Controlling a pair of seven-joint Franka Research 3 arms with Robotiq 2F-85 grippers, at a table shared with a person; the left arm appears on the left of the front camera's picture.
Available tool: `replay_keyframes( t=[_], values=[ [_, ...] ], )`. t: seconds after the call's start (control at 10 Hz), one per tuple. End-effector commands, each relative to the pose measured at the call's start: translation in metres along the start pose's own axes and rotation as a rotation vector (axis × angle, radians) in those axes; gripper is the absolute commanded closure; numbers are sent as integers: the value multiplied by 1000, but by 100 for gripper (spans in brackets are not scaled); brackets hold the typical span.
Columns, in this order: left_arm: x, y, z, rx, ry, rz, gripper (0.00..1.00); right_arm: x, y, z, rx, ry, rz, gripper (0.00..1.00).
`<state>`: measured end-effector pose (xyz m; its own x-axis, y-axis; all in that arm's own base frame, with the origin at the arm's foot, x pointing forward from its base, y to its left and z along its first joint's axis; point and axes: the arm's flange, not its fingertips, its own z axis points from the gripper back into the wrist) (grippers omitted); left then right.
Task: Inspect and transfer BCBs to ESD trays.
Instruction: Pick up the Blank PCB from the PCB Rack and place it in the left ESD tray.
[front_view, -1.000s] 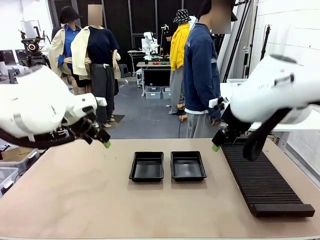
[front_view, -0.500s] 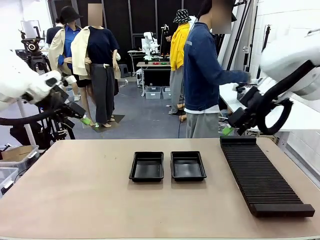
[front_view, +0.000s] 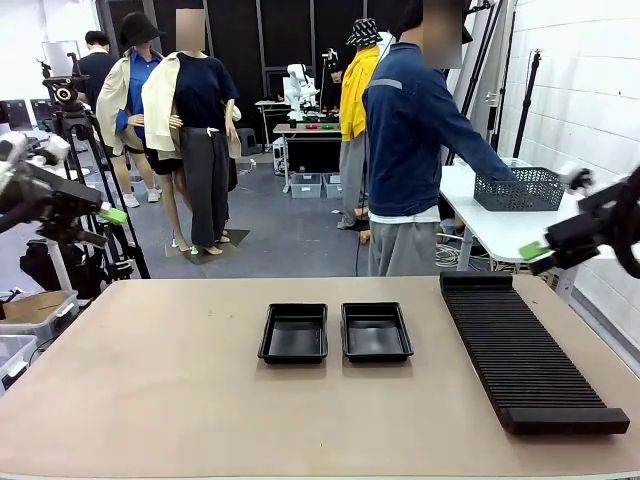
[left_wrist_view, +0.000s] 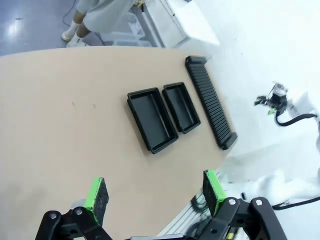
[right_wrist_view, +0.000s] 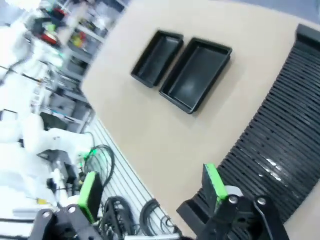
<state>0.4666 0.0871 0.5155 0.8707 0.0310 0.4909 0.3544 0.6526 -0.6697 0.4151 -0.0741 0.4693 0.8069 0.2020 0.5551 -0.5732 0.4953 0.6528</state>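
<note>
A: Where are the hands?

B: Out wide and well above the desk. The left hand is off the desk's left side, and the right hand is up beside the far end of the slotted rack. Each has its jaws spread wide, with nothing between the green pads.

A: And the boards?

B: I cannot tell where the BCBs are. The two ESD trays sit side by side mid-desk, rims nearly touching, floors bare. A person stands at the far side, one arm stretched toward a mesh basket beyond the desk.

A: So the step is fetching a first board?

B: No, both hands are drawing back, up and outward. Leave the jaws wide until the pads straddle the board's edges — pinch edges, never faces. Hold it level for the look-over.

A: Then the tray?

B: Come down over the floor's middle, clear of the flared rims, and release low so the board lies flat. One board per tray — the rack is not the goal.
</note>
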Motion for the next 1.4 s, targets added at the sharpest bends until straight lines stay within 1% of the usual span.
replay_keyframes(
  t=[0.0,0.2,0.3,0.4,0.5,0.7,0.9,1.1,1.2,1.3],
  values=[
    [0,45,26,-78,-91,146,0,-24,-27,21,130,-99,13,0],
    [-17,86,45,-136,-151,228,0,-46,-38,43,210,-188,49,0],
    [-30,98,49,-163,-162,249,0,-55,-40,49,230,-230,54,0],
    [-37,107,50,-185,-169,241,0,-59,-40,55,238,-250,64,0],
    [-48,116,58,-199,-198,251,0,-62,-44,57,252,-261,69,0],
    [-55,119,63,-205,-217,252,0,-63,-49,59,260,-285,48,0],
    [-54,117,63,-206,-215,243,0,-61,-51,57,271,-287,52,0],
    [-54,116,61,-204,-215,228,0,-61,-43,56,220,-259,75,0],
    [-52,113,56,-76,-219,212,0,-65,-47,55,250,-265,32,0],
    [-51,118,61,-188,-184,266,0,-65,-47,55,250,-265,32,0]
  ],
)
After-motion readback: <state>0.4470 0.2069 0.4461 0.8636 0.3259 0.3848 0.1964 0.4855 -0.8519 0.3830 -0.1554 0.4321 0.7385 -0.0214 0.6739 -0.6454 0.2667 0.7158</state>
